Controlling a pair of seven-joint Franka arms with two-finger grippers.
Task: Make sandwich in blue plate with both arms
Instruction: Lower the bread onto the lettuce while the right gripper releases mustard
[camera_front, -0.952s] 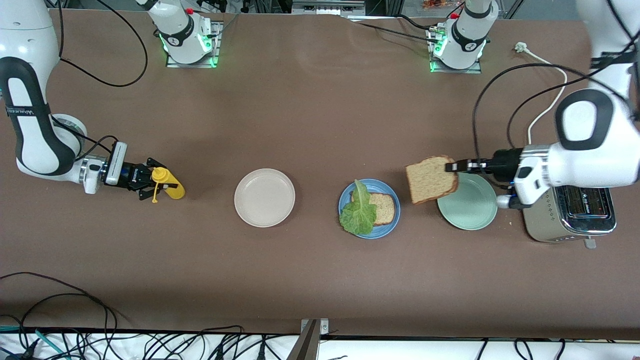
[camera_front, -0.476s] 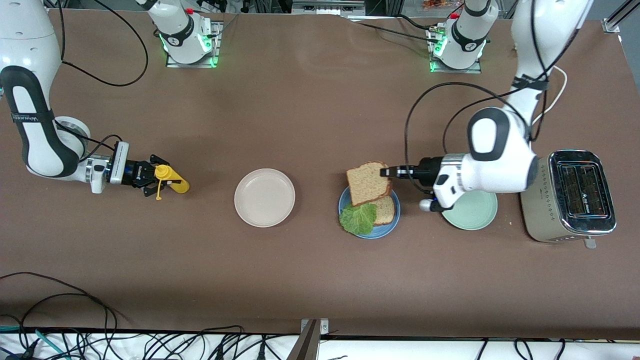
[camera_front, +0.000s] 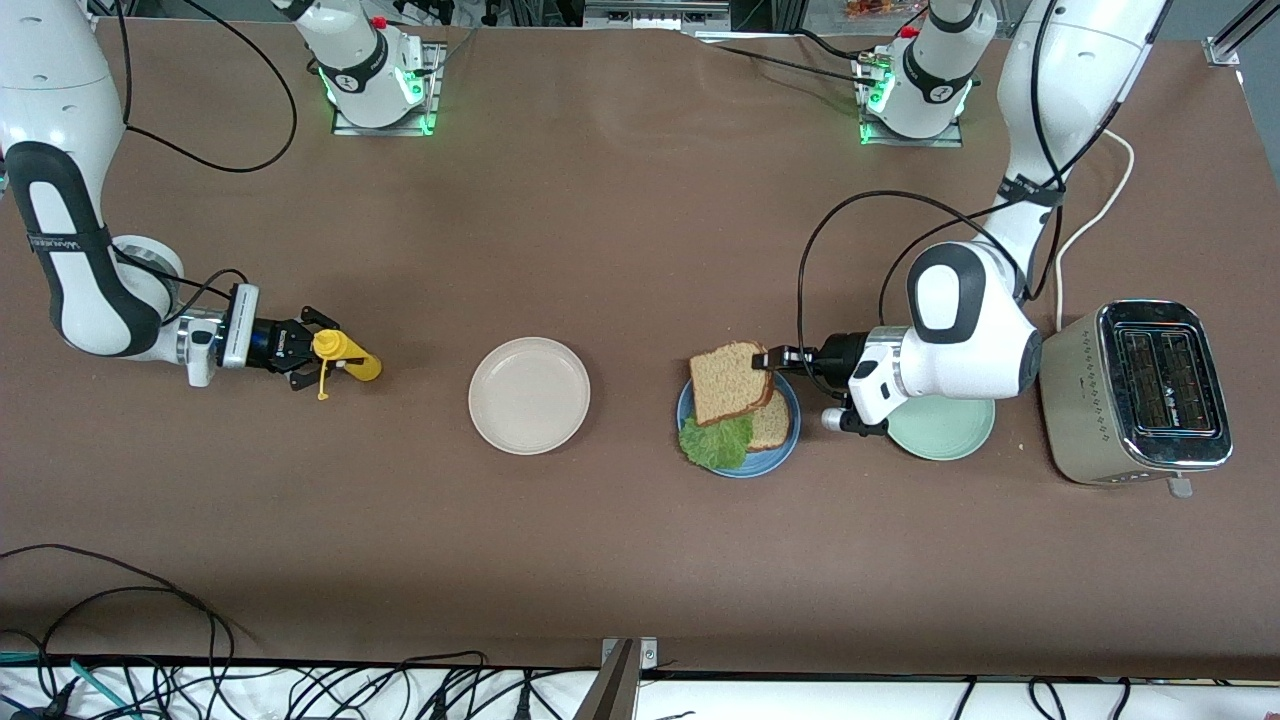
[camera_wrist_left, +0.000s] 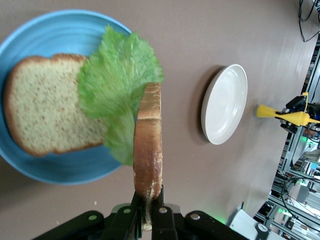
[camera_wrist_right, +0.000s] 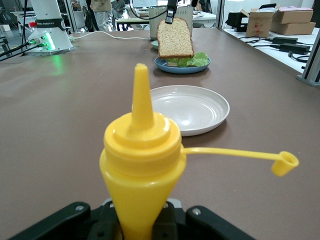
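The left gripper (camera_front: 772, 358) is clamped on the top bread slice (camera_front: 728, 382), edge-on over the lettuce (camera_front: 716, 441) on the blue plate (camera_front: 786, 447), probably for capping. The right gripper (camera_front: 306, 352) pinches the yellow squeeze bottle (camera_front: 347, 359), waiting near its end.

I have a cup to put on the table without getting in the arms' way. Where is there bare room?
Bare: the strip nearer the camera than the white plate and blue plate, and the stretch between bottle and white plate. Crowded: blue plate, left pincer with its bread, green plate, toaster.
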